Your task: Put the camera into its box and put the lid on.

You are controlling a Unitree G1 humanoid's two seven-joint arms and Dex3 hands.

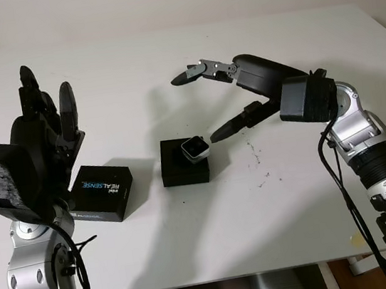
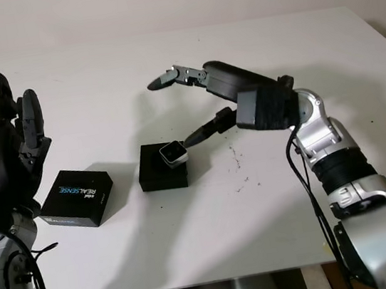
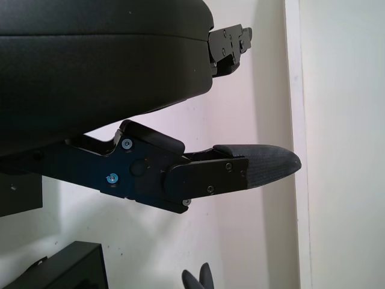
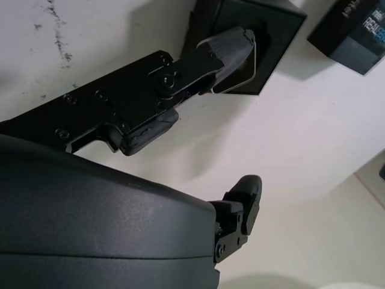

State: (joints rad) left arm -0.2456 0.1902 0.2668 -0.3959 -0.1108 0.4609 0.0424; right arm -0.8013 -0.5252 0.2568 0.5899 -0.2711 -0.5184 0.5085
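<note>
Lid [image 1: 103, 192] first, at the left: the flat black piece printed with white lettering lies on the white table [image 1: 193, 245], just beside the left hand [image 1: 43, 129], which is held raised above the table's left side, open and holding nothing. To its right, a little apart, sits the black box [image 1: 184, 167], and the camera [image 1: 194, 148] is perched in it at a tilt, one silver-rimmed end sticking up over the box's right edge rather than seated flat. Further right, the right hand [image 1: 209, 103] hangs open over the box, one finger [image 1: 228, 128] reaching towards the camera's raised end, not touching it, though I cannot tell how far off it is. The camera looks like a small, rigid, metal-cased unit, probably dense for its size and smooth enough to slip, with a glass front that should not be pinched; a light downward press on the raised end, or a hold across its short sides, seems the safer way to seat it. The lid looks like stiff, light card, best taken by its opposite edges and lowered squarely, since a skewed lid would likely jam on the box walls.
</note>
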